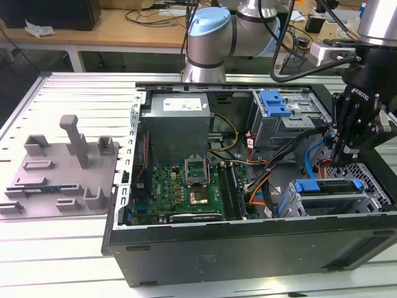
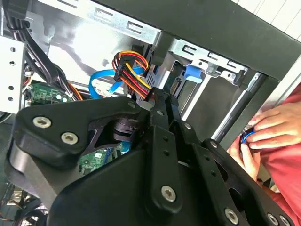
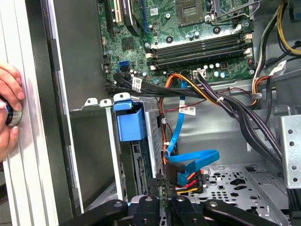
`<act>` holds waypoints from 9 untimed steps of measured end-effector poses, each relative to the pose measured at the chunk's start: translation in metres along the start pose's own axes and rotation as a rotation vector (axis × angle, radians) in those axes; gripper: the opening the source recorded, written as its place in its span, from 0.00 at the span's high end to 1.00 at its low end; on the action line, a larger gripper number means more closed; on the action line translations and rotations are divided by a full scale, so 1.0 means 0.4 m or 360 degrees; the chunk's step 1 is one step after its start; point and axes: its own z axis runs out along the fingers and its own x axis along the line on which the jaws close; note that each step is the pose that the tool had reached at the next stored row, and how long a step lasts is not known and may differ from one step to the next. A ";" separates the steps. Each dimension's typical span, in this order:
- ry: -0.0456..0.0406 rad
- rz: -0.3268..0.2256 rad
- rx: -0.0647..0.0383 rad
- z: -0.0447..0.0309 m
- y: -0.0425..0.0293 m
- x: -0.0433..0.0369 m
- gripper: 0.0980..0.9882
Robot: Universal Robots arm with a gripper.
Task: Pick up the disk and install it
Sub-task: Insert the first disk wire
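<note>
Disk (image 1: 327, 187) in drive cage (image 1: 296, 206), gripper (image 1: 340, 155) just above

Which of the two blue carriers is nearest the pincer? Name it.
The disk, just beneath the pincer; the other blue carrier sits atop the farther drive cage.

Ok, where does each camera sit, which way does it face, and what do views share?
Exterior view: off the arm, looking down into the open case; arm and gripper at the exterior view's right.
First wrist view: on the wrist, looking past the gripper over the blue cable to the motherboard.
Second wrist view: on the wrist, behind the gripper, facing the drive cage.
Shared: both wrist views catch a person's hand beside the case.
</note>
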 end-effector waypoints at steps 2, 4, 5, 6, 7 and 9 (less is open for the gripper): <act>-0.0001 0.0000 0.0000 0.001 -0.001 0.004 0.93; -0.0002 -0.0005 0.0001 0.003 -0.005 0.012 0.93; -0.0003 -0.0007 0.0001 0.003 -0.007 0.014 0.93; -0.0007 -0.0012 0.0002 0.003 -0.010 0.016 0.93; -0.0010 -0.0017 0.0003 0.002 -0.014 0.018 0.93; -0.0012 -0.0022 0.0004 0.003 -0.016 0.022 0.93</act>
